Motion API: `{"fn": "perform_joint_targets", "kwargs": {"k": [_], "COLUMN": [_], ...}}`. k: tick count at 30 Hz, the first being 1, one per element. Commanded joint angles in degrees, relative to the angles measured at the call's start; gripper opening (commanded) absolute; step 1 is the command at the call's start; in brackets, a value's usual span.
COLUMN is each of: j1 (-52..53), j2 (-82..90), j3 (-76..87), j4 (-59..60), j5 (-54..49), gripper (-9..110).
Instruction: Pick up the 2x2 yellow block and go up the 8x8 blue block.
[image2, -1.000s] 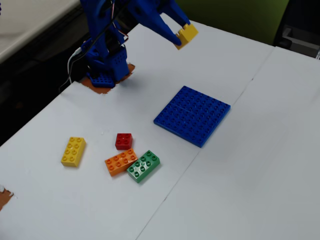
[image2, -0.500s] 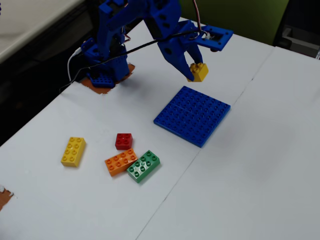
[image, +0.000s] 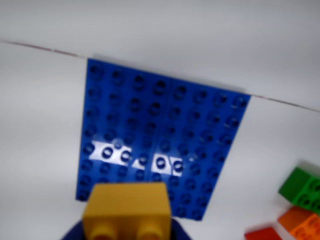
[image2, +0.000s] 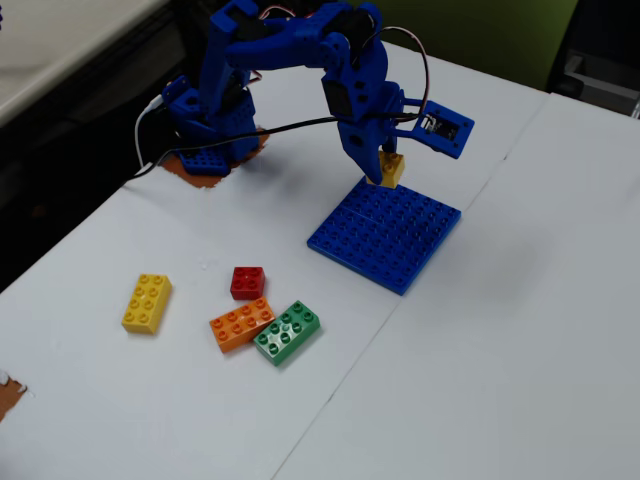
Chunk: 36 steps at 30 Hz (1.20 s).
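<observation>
My gripper (image2: 385, 172) is shut on the 2x2 yellow block (image2: 392, 168), holding it just above the far edge of the 8x8 blue block (image2: 385, 232), which lies flat on the white table. In the wrist view the yellow block (image: 127, 210) fills the bottom centre with its studs toward the camera, the blue fingers (image: 75, 232) barely showing beside it, and the blue baseplate (image: 160, 135) spreads out beyond it. Whether the block touches the plate cannot be told.
In the fixed view, a longer yellow brick (image2: 147, 302), a red brick (image2: 247, 282), an orange brick (image2: 241, 324) and a green brick (image2: 287, 331) lie at the front left. The arm's base (image2: 205, 140) stands at the back left. A seam (image2: 440, 240) crosses the table.
The arm has swung down and slightly right with the yellow block, from high above the table to just over the blue plate's far edge. The loose bricks have not moved.
</observation>
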Motion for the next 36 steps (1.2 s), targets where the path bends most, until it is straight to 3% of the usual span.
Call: {"fn": "perform_joint_targets", "kwargs": {"k": [1, 11, 36], "j1": [0.8, 3.9, 5.0], "j2": [4.5, 5.0, 2.1], "j3": [0.1, -1.7, -4.4], "j4": [0.2, 0.1, -3.3], "j5": [0.5, 10.6, 10.4], "gripper": [6, 6, 5]}}
